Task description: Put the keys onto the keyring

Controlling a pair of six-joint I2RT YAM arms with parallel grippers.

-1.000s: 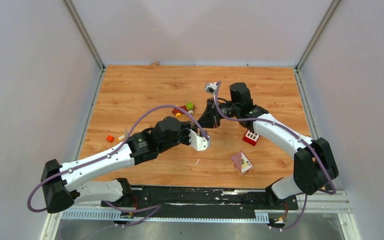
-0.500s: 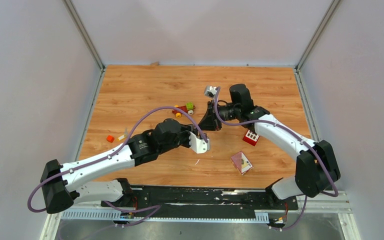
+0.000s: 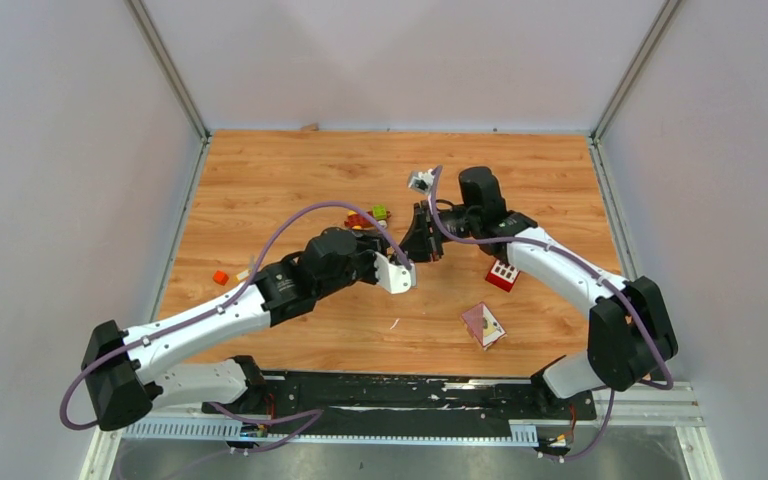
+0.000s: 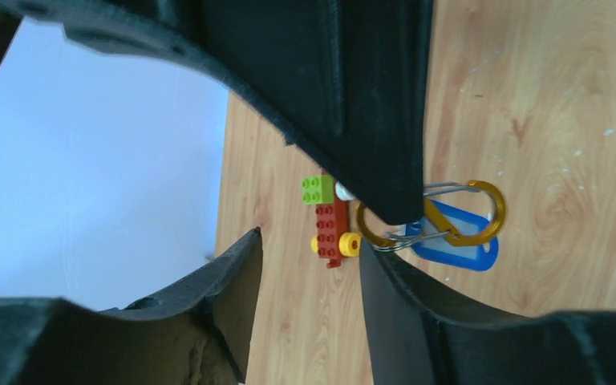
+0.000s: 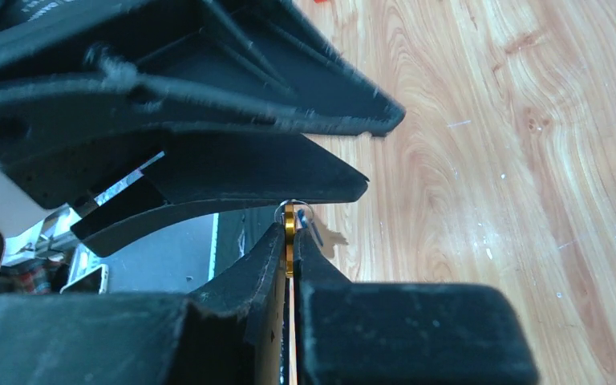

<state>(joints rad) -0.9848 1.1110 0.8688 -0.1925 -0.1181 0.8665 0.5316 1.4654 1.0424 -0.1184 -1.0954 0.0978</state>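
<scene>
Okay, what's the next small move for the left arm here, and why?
Probably ease the left claw back, clear of the keyring. Its jaws stand open with nothing between them, while the blue key seems to hang on the keyring, which the right claw pinches.

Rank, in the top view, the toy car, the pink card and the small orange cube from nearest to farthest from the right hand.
1. the toy car, just left of the right hand
2. the pink card, nearer the arm bases, to the right
3. the orange cube, far to the left
</scene>
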